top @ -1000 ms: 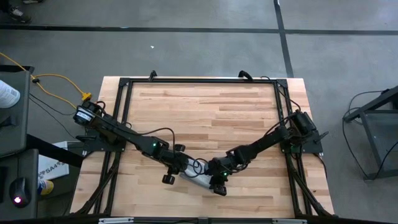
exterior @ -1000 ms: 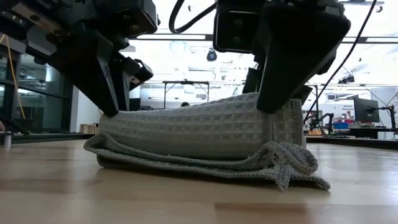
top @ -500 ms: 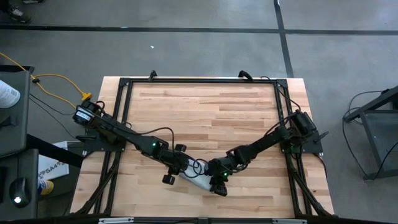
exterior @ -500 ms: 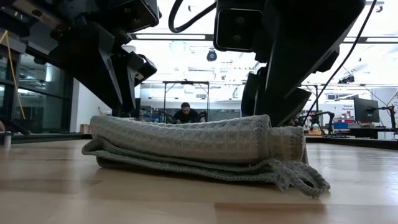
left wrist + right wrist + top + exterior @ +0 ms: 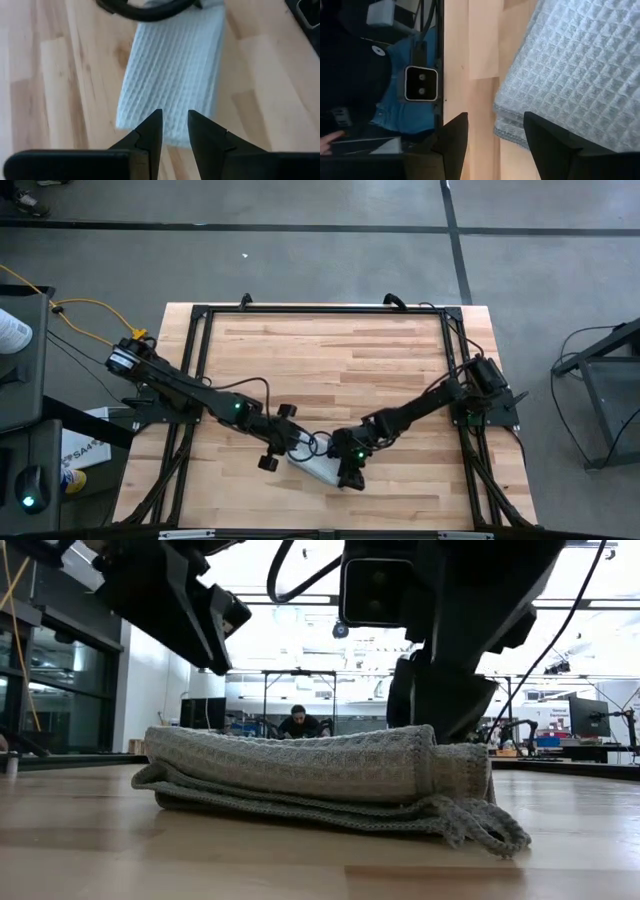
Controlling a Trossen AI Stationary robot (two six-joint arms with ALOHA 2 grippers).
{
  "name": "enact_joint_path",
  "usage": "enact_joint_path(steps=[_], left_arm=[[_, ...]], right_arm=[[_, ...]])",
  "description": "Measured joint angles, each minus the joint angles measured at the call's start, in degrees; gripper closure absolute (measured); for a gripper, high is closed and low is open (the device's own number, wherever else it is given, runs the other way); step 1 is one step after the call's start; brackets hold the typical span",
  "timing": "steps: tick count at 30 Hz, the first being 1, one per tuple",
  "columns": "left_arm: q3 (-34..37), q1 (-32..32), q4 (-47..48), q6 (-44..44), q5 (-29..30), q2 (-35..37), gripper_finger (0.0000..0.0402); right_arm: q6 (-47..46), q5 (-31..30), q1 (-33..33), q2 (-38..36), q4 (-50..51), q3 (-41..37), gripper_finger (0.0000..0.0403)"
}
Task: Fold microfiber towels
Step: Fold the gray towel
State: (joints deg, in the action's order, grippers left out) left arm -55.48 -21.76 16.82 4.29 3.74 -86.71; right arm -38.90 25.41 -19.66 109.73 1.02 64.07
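The pale butcher-block wooden tabletop (image 5: 330,350), ringed by a black metal frame (image 5: 200,320), carried everything in the scene. Two dark jointed arms reached in from its sides toward the near middle of the table. The left arm (image 5: 190,392) ended in the left gripper (image 5: 174,131), which hung just above the near end of the cloth; its two dark fingers stood a narrow gap apart, with nothing between them. The right arm (image 5: 420,408) ended in the right gripper (image 5: 495,132), poised over the cloth's other end beside its stacked edges; its fingers were partly open and held nothing.

The light grey ribbed microfiber towel (image 5: 310,770) lay folded into a narrow oblong on the wood near the table's front edge, between the two grippers and free of both. In the low view its layers were stacked, the upper fold rounded and a loose hem trailing onto the wood at one end.

Far behind the table, a person (image 5: 299,723) sat in the room.
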Motion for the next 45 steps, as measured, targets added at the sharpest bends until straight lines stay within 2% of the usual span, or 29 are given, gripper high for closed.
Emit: enact_joint_path(steps=[4,7,13,19,23,31,36,40,45], left_arm=[[0.0,0.0,-0.4,-0.1,0.6,0.4,0.0309],[0.3,0.0,-0.8,-0.7,-1.2,0.4,0.0309],[3.9,0.0,-6.6,-1.0,-2.3,0.3,0.0309],[7.1,0.2,-11.6,-0.8,-5.1,0.3,0.0309],[9.0,2.3,-14.6,0.5,-10.6,0.3,0.0309],[13.3,6.0,-22.0,3.0,-17.5,0.2,0.0309],[14.1,6.0,-25.1,4.0,-21.3,-3.1,0.0309],[14.0,6.0,-28.0,5.0,-24.6,-5.6,0.0309],[14.0,6.0,-30.0,5.1,-24.7,-8.8,0.0309]], right_arm=[[-0.5,0.6,1.0,0.0,-0.3,0.0,0.0217],[-0.5,0.7,1.1,0.0,-1.1,0.0,0.0217],[-0.3,3.4,1.4,0.0,-5.1,0.0,0.0217],[-0.7,3.2,1.4,0.0,-5.8,0.0,0.0217],[-1.8,3.0,1.4,0.2,-5.9,0.0,0.0217],[-1.6,-0.2,1.5,0.3,-4.0,0.0,0.0218],[-2.3,0.1,1.4,1.7,-4.2,0.0,0.0220],[-3.5,2.3,1.4,4.4,-6.2,0.1,0.0246],[-3.5,3.1,1.4,6.3,-6.9,0.0,0.0314]])
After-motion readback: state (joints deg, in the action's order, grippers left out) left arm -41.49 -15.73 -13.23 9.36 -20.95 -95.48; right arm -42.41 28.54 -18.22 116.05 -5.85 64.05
